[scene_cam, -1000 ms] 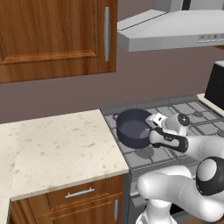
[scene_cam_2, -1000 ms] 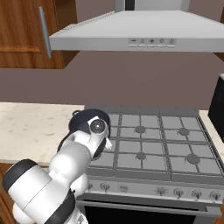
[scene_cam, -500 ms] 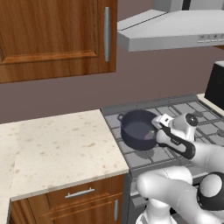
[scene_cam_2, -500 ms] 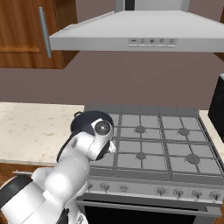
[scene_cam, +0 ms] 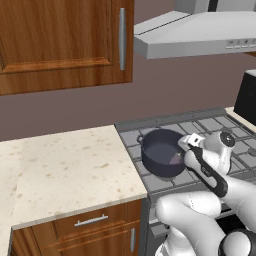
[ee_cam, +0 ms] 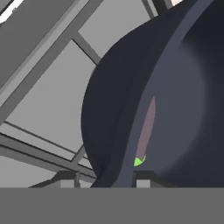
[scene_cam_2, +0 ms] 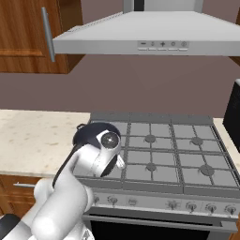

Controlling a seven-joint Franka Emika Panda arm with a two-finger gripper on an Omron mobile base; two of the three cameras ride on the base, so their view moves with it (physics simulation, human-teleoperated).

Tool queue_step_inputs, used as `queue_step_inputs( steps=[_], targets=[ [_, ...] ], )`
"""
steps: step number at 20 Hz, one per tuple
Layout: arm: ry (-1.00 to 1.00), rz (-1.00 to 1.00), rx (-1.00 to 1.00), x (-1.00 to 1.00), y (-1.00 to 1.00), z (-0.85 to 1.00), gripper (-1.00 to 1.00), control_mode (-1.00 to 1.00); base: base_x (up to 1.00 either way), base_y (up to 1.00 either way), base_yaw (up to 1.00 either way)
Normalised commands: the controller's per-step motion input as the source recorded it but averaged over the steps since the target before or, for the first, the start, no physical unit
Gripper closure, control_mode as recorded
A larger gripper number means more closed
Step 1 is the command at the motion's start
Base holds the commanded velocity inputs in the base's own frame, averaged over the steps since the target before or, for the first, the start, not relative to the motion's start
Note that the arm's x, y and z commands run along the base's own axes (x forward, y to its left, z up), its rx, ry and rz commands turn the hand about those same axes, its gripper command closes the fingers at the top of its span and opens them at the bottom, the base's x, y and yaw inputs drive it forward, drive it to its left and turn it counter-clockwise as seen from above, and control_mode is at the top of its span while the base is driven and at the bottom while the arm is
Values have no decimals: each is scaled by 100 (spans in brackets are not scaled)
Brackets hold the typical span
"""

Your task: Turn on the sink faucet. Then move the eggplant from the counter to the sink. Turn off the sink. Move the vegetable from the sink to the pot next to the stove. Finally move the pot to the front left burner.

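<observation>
Where the grey stove [scene_cam: 210, 125] carries its dark grate bars, the round blue-grey pot [scene_cam: 162, 154] sits at the near left, beside the speckled beige counter [scene_cam: 65, 170]. The gripper [ee_cam: 105, 177] is open astride the pot's thin rim. The hand view shows a purple eggplant [ee_cam: 146, 127] inside.

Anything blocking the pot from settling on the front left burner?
Nothing visible. The pot is already over the stove's left side, its rim between the gripper's fingers in the hand view, and the grates around it are bare. Which left burner it sits over, I cannot tell.
</observation>
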Motion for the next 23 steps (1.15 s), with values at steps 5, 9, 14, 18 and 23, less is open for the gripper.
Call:
queue_step_inputs(
  steps=[5, 9, 14, 18, 23],
  targets=[
    [17, 5, -1, 0, 0, -2, 100, -100, 0, 0, 0],
    [16, 6, -1, 0, 0, -10, 100, -100, 0, 0, 0],
    [6, 4, 0, 1, 0, -17, 100, -100, 0, 0, 0],
    [0, 1, 0, 0, 0, -24, 100, -100, 0, 0, 0],
    [0, 0, 0, -1, 0, -16, -100, -100, 0, 0, 0]
  ],
)
